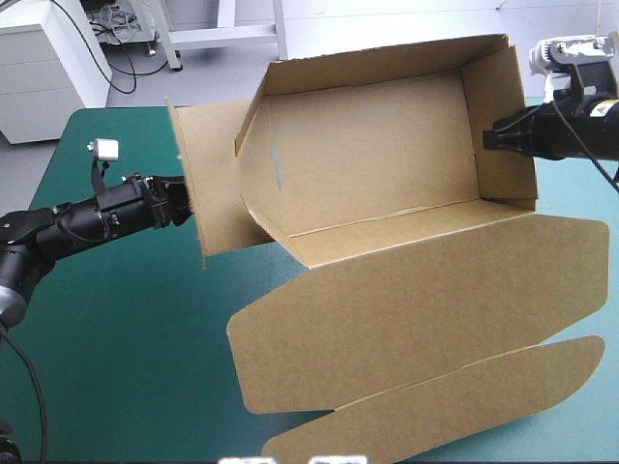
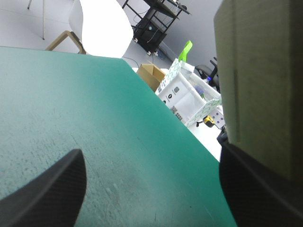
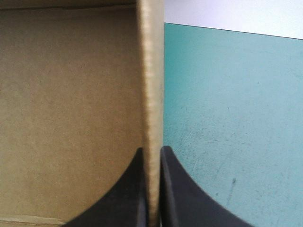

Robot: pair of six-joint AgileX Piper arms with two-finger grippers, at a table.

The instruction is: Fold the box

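High view: the box (image 1: 387, 174) is at the middle of the tabletop (image 1: 116, 367), long axis left to right. Its lid (image 1: 416, 290) lies toward the near edge, cut off at the bottom. The left arm reaches in level, the right slants down. Right end effector (image 3: 152, 158) pinches the right wall (image 3: 151, 71). Left end effector (image 2: 150, 158) is spread, just beside the left flap (image 1: 208, 174).

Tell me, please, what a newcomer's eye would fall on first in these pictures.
The big brown box, walls raised and lid flaps spread toward the near edge, fills the middle of the table. The right arm's fingers pinch its right wall; the left arm's fingers stand open at its left flap.
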